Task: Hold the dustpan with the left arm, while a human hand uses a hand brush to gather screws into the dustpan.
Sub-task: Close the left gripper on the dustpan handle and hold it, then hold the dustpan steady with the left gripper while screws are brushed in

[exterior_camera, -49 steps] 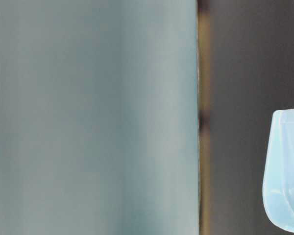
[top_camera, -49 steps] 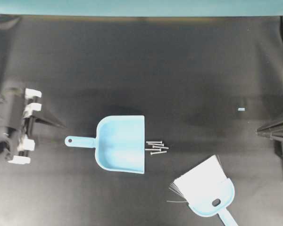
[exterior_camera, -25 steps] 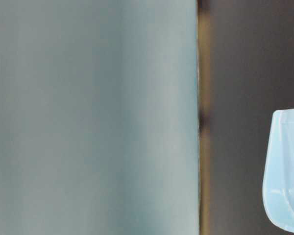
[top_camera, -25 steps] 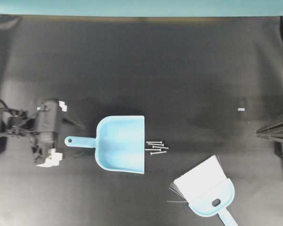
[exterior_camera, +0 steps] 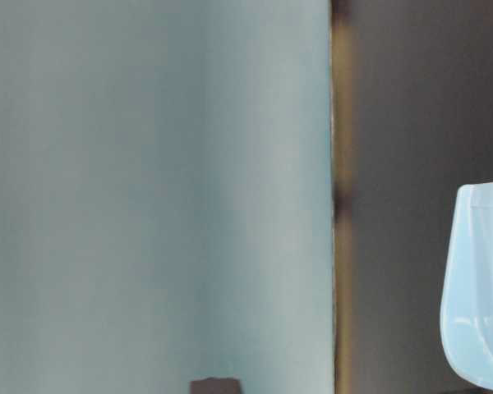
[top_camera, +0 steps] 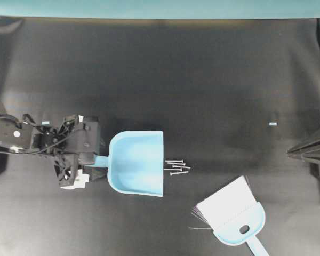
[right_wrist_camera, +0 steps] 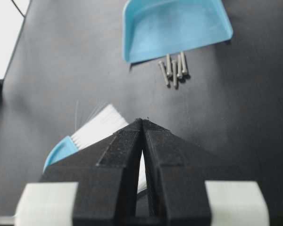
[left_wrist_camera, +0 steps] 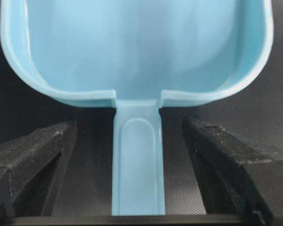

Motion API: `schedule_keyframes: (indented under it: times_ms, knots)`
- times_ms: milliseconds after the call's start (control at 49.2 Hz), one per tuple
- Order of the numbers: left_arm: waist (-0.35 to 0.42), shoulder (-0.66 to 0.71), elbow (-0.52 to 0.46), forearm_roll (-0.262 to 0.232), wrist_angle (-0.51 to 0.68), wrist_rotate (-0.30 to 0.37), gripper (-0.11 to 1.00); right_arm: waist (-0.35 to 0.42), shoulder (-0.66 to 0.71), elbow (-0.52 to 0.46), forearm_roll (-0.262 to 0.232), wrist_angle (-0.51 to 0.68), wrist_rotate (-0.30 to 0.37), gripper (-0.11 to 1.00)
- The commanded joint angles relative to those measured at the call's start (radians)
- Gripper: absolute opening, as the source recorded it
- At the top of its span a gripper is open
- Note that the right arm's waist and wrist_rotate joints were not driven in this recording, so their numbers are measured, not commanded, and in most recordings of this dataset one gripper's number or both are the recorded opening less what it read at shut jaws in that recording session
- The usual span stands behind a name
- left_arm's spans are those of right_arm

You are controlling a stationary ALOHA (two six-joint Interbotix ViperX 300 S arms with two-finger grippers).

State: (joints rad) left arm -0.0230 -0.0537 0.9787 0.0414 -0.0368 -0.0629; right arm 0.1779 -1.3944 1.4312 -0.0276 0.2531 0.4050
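The light blue dustpan (top_camera: 136, 162) lies flat mid-table, mouth to the right. My left gripper (top_camera: 98, 160) is over its handle. In the left wrist view the handle (left_wrist_camera: 137, 165) runs between the two black fingers (left_wrist_camera: 33, 160), which stand wide apart and clear of it on both sides, so the left gripper (left_wrist_camera: 129, 123) is open. Several silver screws (top_camera: 177, 167) lie just outside the dustpan's mouth. The hand brush (top_camera: 232, 213) lies at the front right, bristles up-left. My right gripper (top_camera: 289, 151) rests shut at the right edge. The human hand is out of view.
A tiny pale blue speck (top_camera: 272, 124) sits on the black mat at the right. A teal wall (top_camera: 160, 8) borders the far side of the table. The right wrist view shows the screws (right_wrist_camera: 173, 65) and the dustpan (right_wrist_camera: 174, 23) ahead of the shut right gripper (right_wrist_camera: 142, 120).
My left arm has swung right from the table's left edge to the dustpan's handle, and its jaws now straddle the handle. Dustpan, screws and brush have not moved; my right arm has sunk slightly.
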Motion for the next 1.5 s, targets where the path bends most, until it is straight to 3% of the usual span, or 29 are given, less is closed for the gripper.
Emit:
schedule_keyframes:
  times_ms: [0,610,671,793,833,1301,1483]
  knots:
    - [0.008,0.02,-0.017,0.003,-0.009,0.002,0.87,0.0,0.005,-0.002,-0.002,-0.017,0.0,0.0]
    - [0.017,0.043,-0.035,0.003,-0.028,-0.011,0.76,0.0,0.003,0.009,-0.005,-0.023,0.0,0.0]
    - [0.008,0.041,-0.034,0.003,-0.028,-0.011,0.69,0.0,0.002,0.009,-0.005,-0.023,-0.002,0.0]
    - [-0.008,0.038,-0.029,0.003,-0.028,-0.008,0.34,0.0,-0.006,0.009,-0.005,-0.021,-0.002,0.0]
    - [-0.008,0.038,-0.029,0.003,-0.028,-0.009,0.29,0.0,-0.008,0.009,-0.005,-0.02,-0.002,0.0]
    - [-0.008,-0.069,0.021,0.003,-0.046,-0.014,0.3,0.0,-0.018,0.012,-0.005,-0.018,-0.002,0.0]
    - [-0.003,-0.127,0.023,0.003,0.005,-0.012,0.3,0.0,-0.018,0.012,-0.005,-0.018,0.0,0.0]
